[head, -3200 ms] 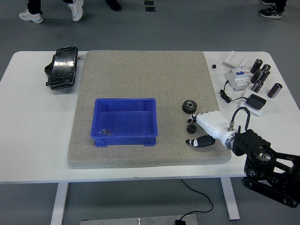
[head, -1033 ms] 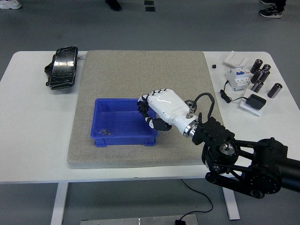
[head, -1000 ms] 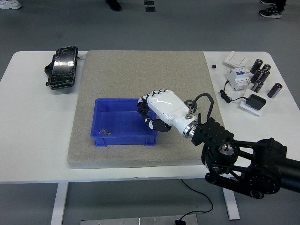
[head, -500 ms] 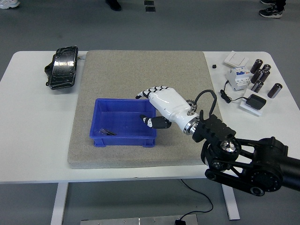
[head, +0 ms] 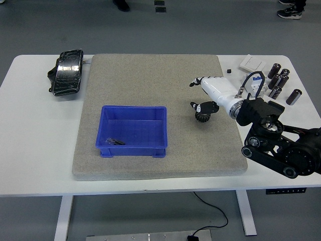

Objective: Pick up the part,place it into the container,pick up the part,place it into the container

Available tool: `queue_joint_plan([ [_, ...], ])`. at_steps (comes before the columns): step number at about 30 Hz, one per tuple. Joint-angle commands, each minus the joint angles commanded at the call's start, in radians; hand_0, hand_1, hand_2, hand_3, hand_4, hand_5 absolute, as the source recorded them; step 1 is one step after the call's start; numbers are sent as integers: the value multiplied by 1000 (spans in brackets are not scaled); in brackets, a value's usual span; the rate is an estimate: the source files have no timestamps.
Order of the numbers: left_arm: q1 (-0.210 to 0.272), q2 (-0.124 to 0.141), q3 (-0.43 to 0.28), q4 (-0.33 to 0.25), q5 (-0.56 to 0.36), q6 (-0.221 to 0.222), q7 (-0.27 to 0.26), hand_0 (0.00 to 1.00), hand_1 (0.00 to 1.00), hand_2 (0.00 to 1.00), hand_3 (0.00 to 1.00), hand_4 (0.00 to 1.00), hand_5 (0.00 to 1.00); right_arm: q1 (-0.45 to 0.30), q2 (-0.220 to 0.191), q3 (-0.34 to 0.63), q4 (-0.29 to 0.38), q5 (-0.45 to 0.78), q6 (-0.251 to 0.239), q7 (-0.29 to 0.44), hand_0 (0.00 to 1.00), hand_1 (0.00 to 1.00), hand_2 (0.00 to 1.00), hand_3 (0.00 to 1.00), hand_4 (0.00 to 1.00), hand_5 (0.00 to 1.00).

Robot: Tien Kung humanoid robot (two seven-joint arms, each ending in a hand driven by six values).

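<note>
Moved: the right hand (head: 206, 95), over the blue container (head: 132, 131) half a second ago, has swung back right and far; it now hovers above the black gear (head: 202, 116) on the mat's right side.
Hand state: white shell, black-jointed fingers spread loosely, thumb just over the gear, nothing gripped.
Task things: the gear is toothed, dark and round, lying on the mat right of the container. A small dark part (head: 113, 141) lies in the container's near-left corner.
Container: rectangular blue plastic bin, smooth walls, open top, in the near middle of the mat.
Mat: grey-beige felt mat (head: 150, 80), coarse texture, covering the middle of the white surface (head: 30, 130).
Left clutter: a glossy black padded object (head: 66, 72) at the far left.
Right clutter: dark cylinders (head: 281, 80), a white breaker block (head: 253, 83) and a flat white switch plate (head: 253, 63), beyond the arm (head: 281, 145).
Obstruction: the black arm hides part of the surface's right side.
</note>
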Motion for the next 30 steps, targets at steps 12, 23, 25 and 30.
queue_joint_plan([
  [12,0,5,-9,-1,15,-4,6,680,673,618,570,536,470,37,27,-79,-97,38,86,-7,589,789,951,994,888,467],
  [23,-1,5,-7,-2,7,6,-4,680,673,619,571,534,469,24,32,-139,-120,44,96,-13,573,772,898,945,886,473],
  [25,0,5,-5,-2,3,7,-6,680,673,620,569,533,469,18,30,-133,-124,46,91,-11,530,695,774,768,808,425],
  [30,1,3,-2,-3,1,9,-7,680,671,620,568,531,473,9,23,-112,-122,53,59,4,419,583,661,690,642,290],
])
